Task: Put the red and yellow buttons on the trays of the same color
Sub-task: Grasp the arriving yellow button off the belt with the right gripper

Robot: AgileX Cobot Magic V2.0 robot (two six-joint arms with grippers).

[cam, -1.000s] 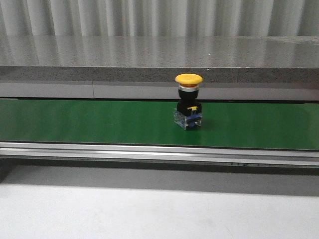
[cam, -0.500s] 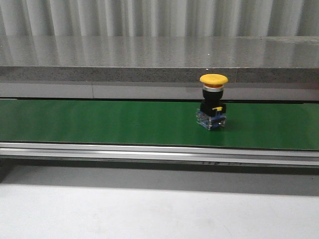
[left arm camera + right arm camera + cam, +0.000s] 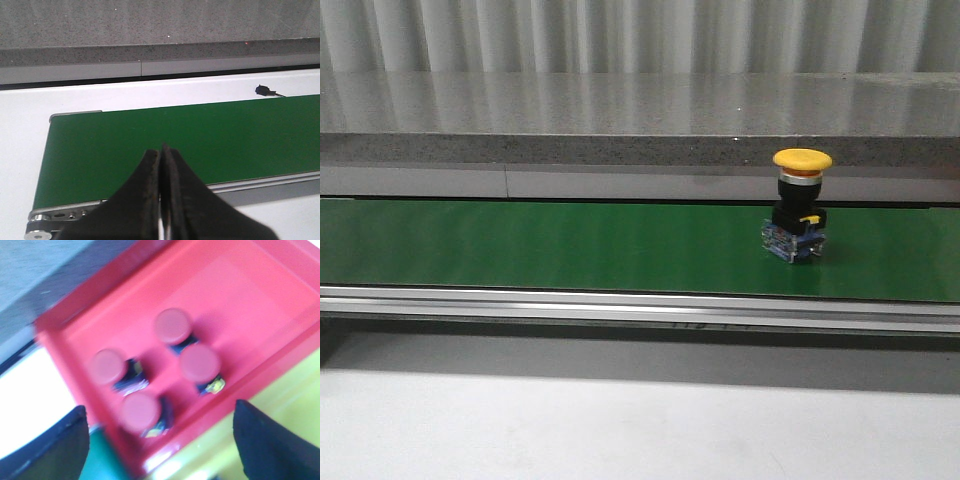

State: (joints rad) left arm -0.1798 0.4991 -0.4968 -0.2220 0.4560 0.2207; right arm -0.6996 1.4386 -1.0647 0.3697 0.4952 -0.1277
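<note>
Yellow button [image 3: 802, 160] on green belt [image 3: 520, 245], 4 red buttons [image 3: 172, 325], red tray [image 3: 260, 300]

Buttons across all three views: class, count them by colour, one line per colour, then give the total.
Red buttons: 4, all in the red tray
Yellow buttons: 1, upright on the green belt
Total: 5
</note>
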